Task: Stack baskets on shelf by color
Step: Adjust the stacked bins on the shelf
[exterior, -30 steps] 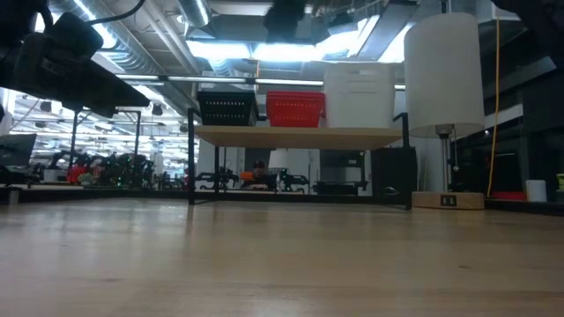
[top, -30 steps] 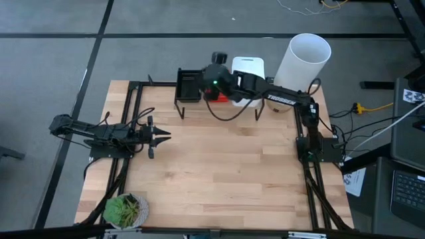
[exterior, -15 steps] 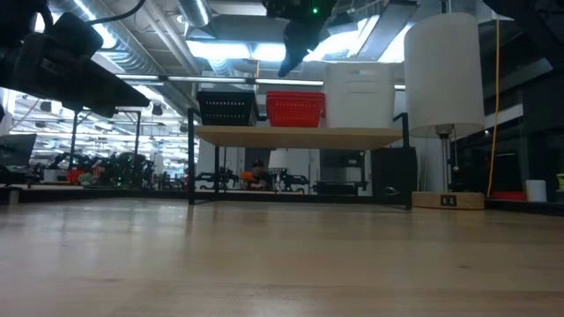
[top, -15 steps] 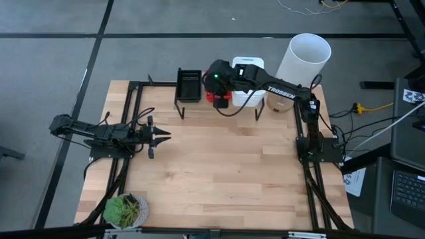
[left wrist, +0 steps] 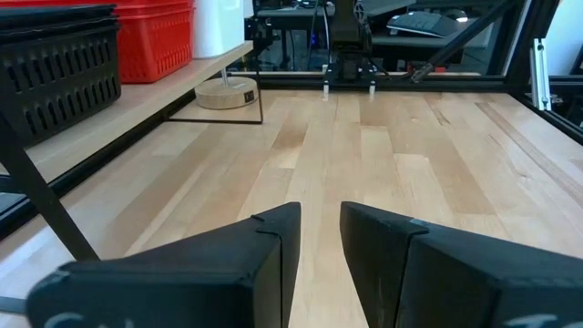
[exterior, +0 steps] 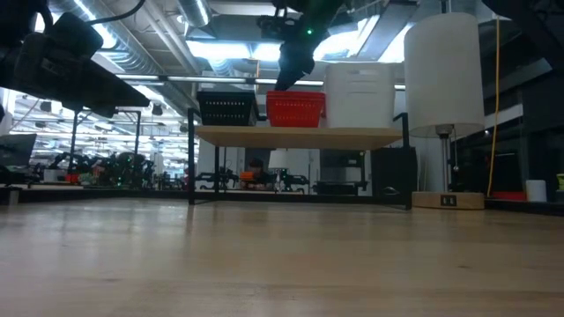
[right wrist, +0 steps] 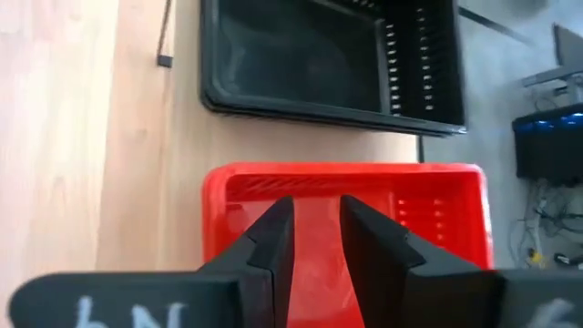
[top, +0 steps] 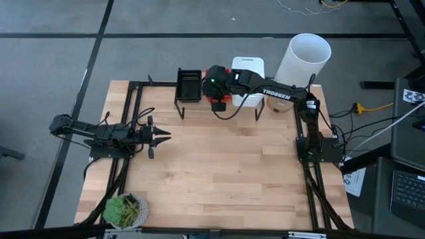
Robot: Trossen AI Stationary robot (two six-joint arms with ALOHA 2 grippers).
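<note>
Here the right gripper point(top: 217, 99) hangs directly above the red perforated plastic basket stack point(right wrist: 342, 219) at the middle of the low light-wood shelf on thin black legs point(exterior: 300, 136), which runs along the far edge of the table. In the right wrist view its 2 dark fingers point(right wrist: 264, 241) point down into the basket's open inside, set only a narrow gap apart and holding nothing; whether they touch the red plastic cannot be told. The basket's long axis runs across the shelf, front to back, and the fingers face each other along that same line, so the coming move turns on a short straight drop or lift from this spot.

Just left of the red stack sits the black perforated plastic basket stack point(top: 189, 84), and just right of it the white plastic basket stack point(top: 248, 67); beyond that stands a tall white cylinder point(top: 303, 58).

The left gripper point(top: 159, 136) waits low over the left part of the wooden tabletop point(top: 219, 166), well apart from the shelf, fingers slightly apart and empty. The right arm is clearly the nearer one. All 3 colours appear sorted, so the task looks close to done.
</note>
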